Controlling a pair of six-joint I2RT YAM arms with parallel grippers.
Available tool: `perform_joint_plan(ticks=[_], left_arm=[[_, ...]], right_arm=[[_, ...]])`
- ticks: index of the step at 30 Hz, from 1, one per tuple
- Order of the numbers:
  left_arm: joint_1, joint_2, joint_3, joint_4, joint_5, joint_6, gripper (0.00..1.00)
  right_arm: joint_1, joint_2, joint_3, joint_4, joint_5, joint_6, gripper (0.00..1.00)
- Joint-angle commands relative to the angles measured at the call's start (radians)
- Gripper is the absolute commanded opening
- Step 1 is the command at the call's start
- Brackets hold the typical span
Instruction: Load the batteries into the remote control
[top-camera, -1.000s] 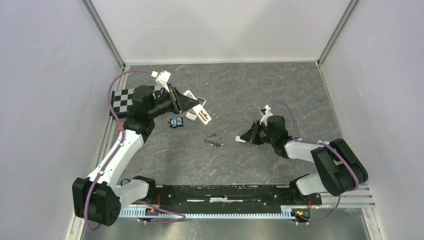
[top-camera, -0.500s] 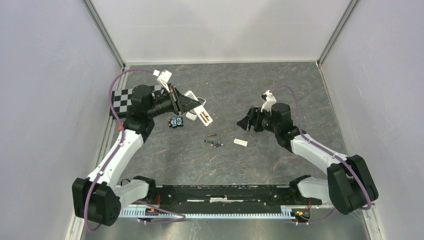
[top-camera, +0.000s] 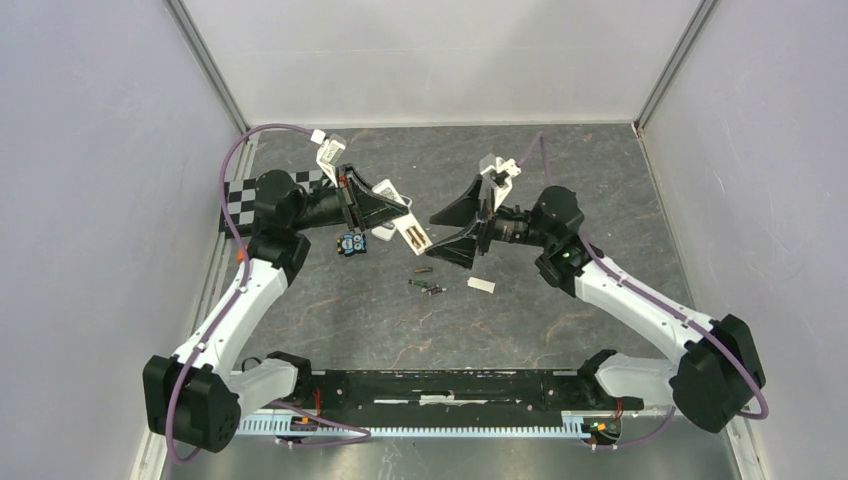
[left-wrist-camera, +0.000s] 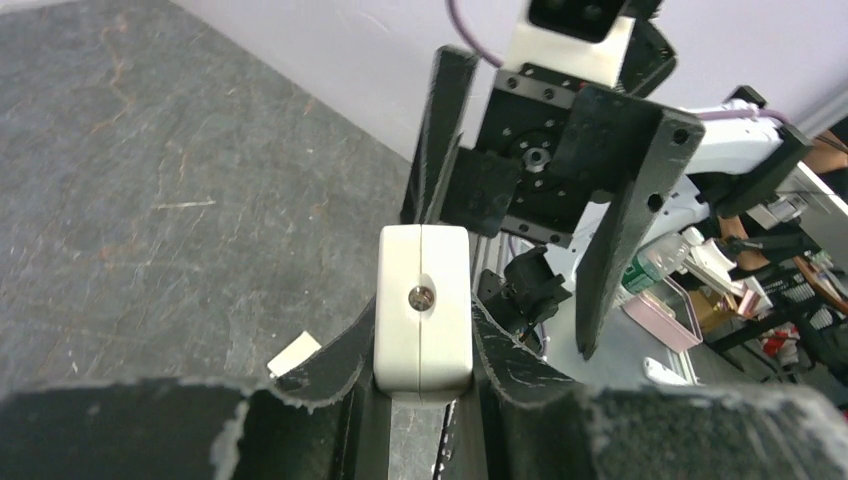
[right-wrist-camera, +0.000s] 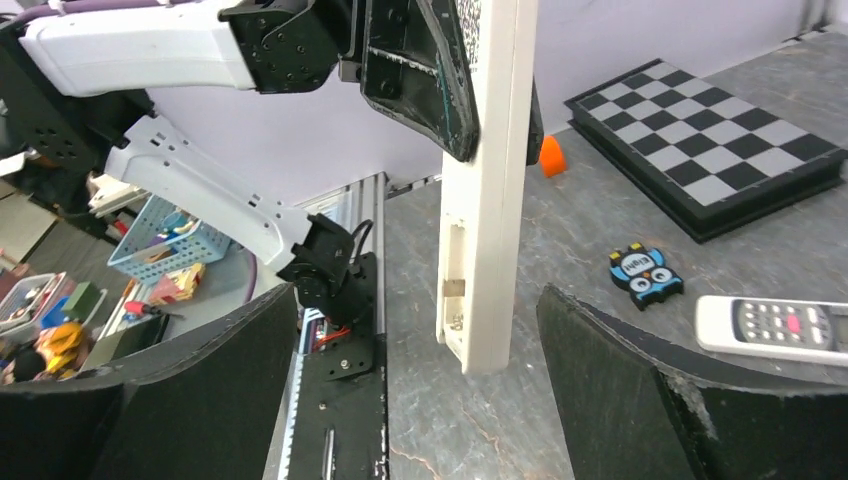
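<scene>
Batteries (top-camera: 425, 286) lie on table (top-camera: 560, 180); left jaws clamp remote (left-wrist-camera: 423, 300), bay (right-wrist-camera: 455, 262) uncovered; right jaws gape wide.

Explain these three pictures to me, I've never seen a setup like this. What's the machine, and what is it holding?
These are two robot arms bolted to a table's near edge, each ending in a two-finger claw. The wide picture looks down from above. The other two come from a small camera on each wrist, so each shows its own claw. The left claw is clamped on a white remote control whose battery slot is open. The right claw is wide open and holds nothing. On the grey table lie four small batteries, a small white piece, a checkerboard, an owl toy and a second remote.
</scene>
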Motion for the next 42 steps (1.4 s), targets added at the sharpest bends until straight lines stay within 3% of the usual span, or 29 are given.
perform_joint_plan(ticks=[1,5,8,12,14,15,17,19,24,30,33,37,40,42], left_arm=[[-0.008,-0.024,0.046,0.179,0.073,-0.080,0.02],[-0.010,-0.032,0.056,0.182,0.085,-0.096,0.03],[-0.011,-0.039,0.055,0.206,0.092,-0.124,0.05],[-0.011,-0.043,0.056,0.216,0.060,-0.164,0.10],[-0.011,-0.043,0.047,0.253,0.018,-0.229,0.20],[-0.011,-0.044,0.043,0.268,-0.003,-0.257,0.28],[-0.011,-0.047,0.032,0.291,-0.052,-0.329,0.46],[-0.011,-0.053,0.003,0.348,-0.109,-0.416,0.55],[-0.011,-0.028,-0.044,0.528,-0.162,-0.577,0.56],[-0.011,0.003,-0.035,0.514,-0.170,-0.562,0.60],[-0.011,0.014,-0.028,0.476,-0.171,-0.535,0.57],[-0.013,0.028,-0.010,0.402,-0.149,-0.490,0.44],[-0.013,0.040,0.017,0.337,-0.118,-0.453,0.24],[-0.011,0.034,0.029,0.293,-0.117,-0.413,0.04]], right_arm=[[0.038,0.063,0.047,0.071,-0.008,0.037,0.93],[0.066,0.108,0.081,0.092,-0.008,0.063,0.87],[0.083,0.128,0.093,0.097,0.000,0.074,0.77],[0.095,0.151,0.089,0.194,-0.003,0.159,0.46],[0.096,0.159,0.074,0.281,0.015,0.228,0.26],[0.096,0.159,0.066,0.310,0.030,0.258,0.20],[0.096,0.157,0.049,0.359,0.065,0.298,0.16],[0.096,0.161,0.044,0.389,0.083,0.323,0.15],[0.096,0.197,0.058,0.435,0.063,0.385,0.14],[0.099,0.219,0.070,0.442,0.045,0.411,0.14],[0.102,0.227,0.073,0.436,0.046,0.410,0.14],[0.106,0.239,0.086,0.409,0.038,0.401,0.14],[0.106,0.239,0.099,0.355,0.041,0.369,0.14],[0.107,0.233,0.109,0.298,0.049,0.331,0.14]])
